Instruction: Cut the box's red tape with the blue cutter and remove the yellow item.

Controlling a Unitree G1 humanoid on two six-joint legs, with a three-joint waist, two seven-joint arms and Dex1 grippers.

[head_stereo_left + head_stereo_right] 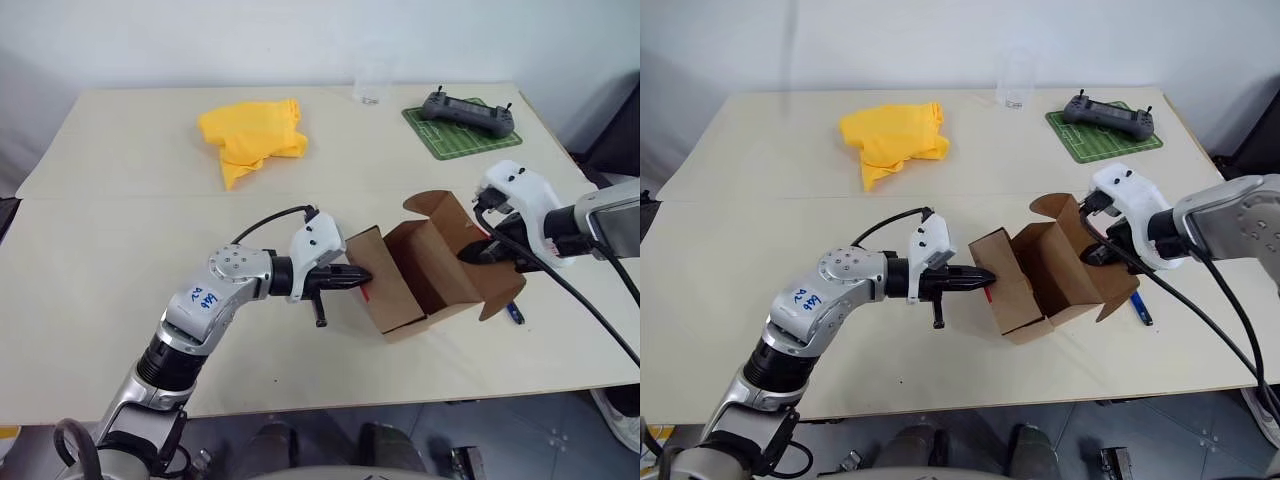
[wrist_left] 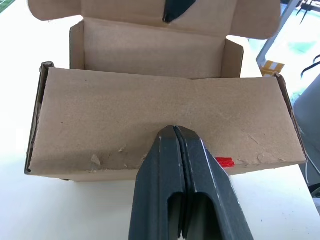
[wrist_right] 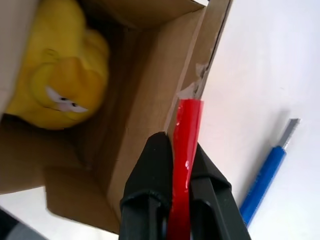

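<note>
the right gripper (image 3: 177, 165) clamped the red tape (image 3: 186, 135) beside the open box (image 1: 430, 275); the left gripper (image 2: 175, 137), jaws together, pressed its side; the yellow item (image 3: 55, 70) lay inside.

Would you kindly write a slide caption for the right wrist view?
Right gripper shut on red tape at the open box holding the yellow item; blue cutter lies beside it.

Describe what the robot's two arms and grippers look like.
Both arms have silver-grey metal links and white wrist housings. The left arm bears a white sticker with blue handwriting and a black cable looping to its wrist. The right arm trails thick black cables. The left gripper and right gripper each have two tapered black fingers.
</note>
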